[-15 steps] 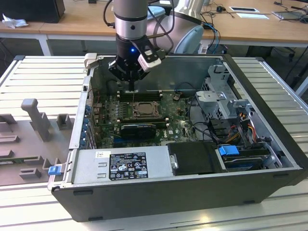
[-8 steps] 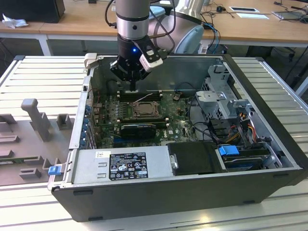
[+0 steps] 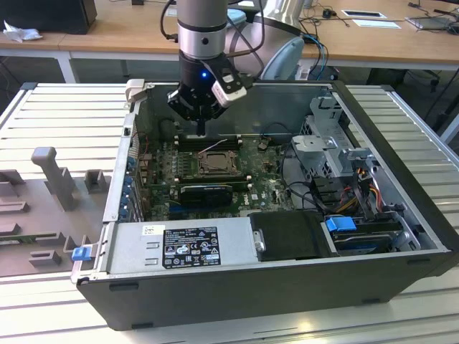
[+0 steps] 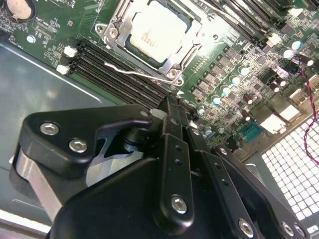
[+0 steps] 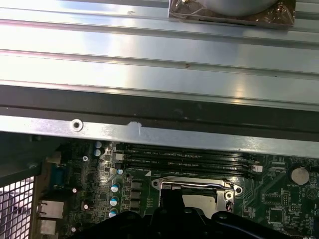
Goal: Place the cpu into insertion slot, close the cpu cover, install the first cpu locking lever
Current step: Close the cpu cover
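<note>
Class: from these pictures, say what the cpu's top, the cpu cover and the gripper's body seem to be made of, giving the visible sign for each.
The cpu: top looks like pale matte metal, though much of it is washed out by bright glare.
The cpu cover: probably bare steel, silvery with bright glints along its edges.
The gripper: body looks like black matte plastic or coated metal, fastened with shiny screws; which one is uncertain.

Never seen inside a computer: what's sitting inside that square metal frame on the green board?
The cpu, a pale square chip, lies in the slot with the cover closed around it. The socket beneath is hidden by the chip.
</note>
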